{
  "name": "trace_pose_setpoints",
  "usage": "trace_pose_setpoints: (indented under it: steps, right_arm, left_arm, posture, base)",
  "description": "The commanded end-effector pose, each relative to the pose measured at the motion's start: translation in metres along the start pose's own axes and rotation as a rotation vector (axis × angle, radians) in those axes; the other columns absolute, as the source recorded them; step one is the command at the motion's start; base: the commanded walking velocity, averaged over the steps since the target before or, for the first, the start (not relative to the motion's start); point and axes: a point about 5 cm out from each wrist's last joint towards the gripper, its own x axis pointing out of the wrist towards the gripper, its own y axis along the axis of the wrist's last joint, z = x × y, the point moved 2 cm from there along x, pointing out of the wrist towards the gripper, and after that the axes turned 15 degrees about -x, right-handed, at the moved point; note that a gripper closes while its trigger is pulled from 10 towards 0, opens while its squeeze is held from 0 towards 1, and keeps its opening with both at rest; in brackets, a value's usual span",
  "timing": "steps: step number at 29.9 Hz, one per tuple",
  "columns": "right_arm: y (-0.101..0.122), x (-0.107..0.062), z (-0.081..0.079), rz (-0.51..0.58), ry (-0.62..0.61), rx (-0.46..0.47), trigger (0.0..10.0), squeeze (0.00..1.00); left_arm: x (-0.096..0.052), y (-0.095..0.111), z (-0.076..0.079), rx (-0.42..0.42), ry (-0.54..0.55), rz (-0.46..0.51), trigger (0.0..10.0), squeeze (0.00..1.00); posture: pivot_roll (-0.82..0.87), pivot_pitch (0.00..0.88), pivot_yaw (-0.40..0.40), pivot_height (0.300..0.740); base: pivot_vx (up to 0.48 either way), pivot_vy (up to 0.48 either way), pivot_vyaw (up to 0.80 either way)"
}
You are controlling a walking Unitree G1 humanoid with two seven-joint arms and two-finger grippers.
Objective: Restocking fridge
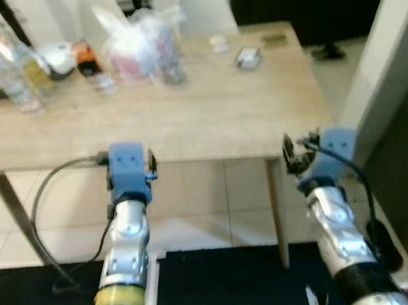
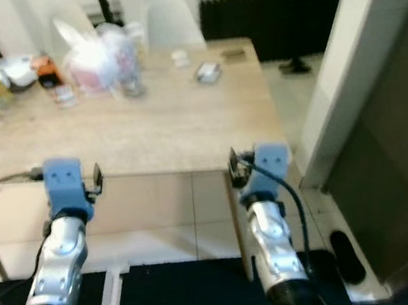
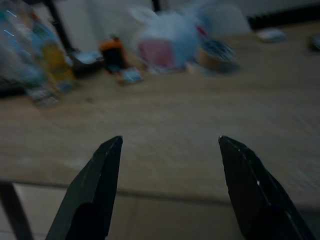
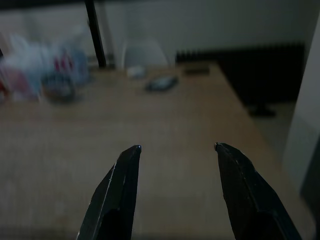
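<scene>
Both arms are hovering at the table (image 1: pixel 187 136) edge: left gripper (image 3: pixel 170 142) and right gripper (image 4: pixel 177 147) gaping, empty, probably readying to take bottles (image 1: pixel 9 69) or bag (image 1: pixel 141 48).

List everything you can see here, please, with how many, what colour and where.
table: one, light wood, straight ahead
bottles: a few, clear, beside a yellow carton, table's far left
plastic bag: one, clear with pink contents, far middle of the table
orange object: one, left of the bag
small items: a few, pale, blurred, far right of the table
radiator: one, black, on the wall behind
floor: pale tiles under the table
left pincer: one, black fingers, open, at the table's near edge
right pincer: one, black, open, over the table
</scene>
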Motion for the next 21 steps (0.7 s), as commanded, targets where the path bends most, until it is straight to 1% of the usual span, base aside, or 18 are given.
trace_pose_setpoints:
  steps: [1,4,5,9,13,21]
  right_arm:
    - [0.002,-0.002,-0.013,0.012,0.054,-0.008,10.0,0.00]
    - [0.001,-0.002,-0.015,0.008,0.055,-0.001,10.0,0.00]
    - [-0.001,-0.003,-0.016,-0.006,0.051,0.015,10.0,0.00]
    - [-0.002,-0.003,-0.016,-0.013,0.047,0.020,10.0,0.00]
    - [-0.005,-0.003,-0.010,-0.030,0.023,0.030,10.0,0.00]
    - [-0.007,-0.002,-0.008,-0.041,0.012,0.021,10.0,0.00]
  left_arm:
    - [0.003,0.003,-0.012,0.030,0.036,0.009,10.0,0.00]
    - [0.003,0.002,-0.012,0.027,0.034,0.006,10.0,0.00]
    - [0.004,0.001,-0.009,0.015,0.026,-0.002,10.0,0.00]
    - [0.004,0.001,-0.006,0.001,0.018,-0.008,10.0,0.00]
    - [0.004,-0.003,-0.002,-0.007,0.011,-0.029,10.0,0.00]
    - [0.004,-0.006,0.001,-0.023,0.007,-0.054,10.0,0.00]
  posture:
    - [0.04,0.000,-0.003,0.740]
    - [0.04,0.000,-0.004,0.740]
    - [0.04,0.000,-0.004,0.740]
    - [0.04,0.000,-0.005,0.740]
    - [0.04,0.000,-0.005,0.740]
    - [0.04,0.000,-0.004,0.740]
  base:
    - [0.000,0.000,0.00]
    - [0.000,0.000,0.00]
    - [0.000,0.000,0.00]
    - [0.000,0.000,0.00]
    - [0.000,0.000,0.00]
    - [0.000,0.000,0.00]
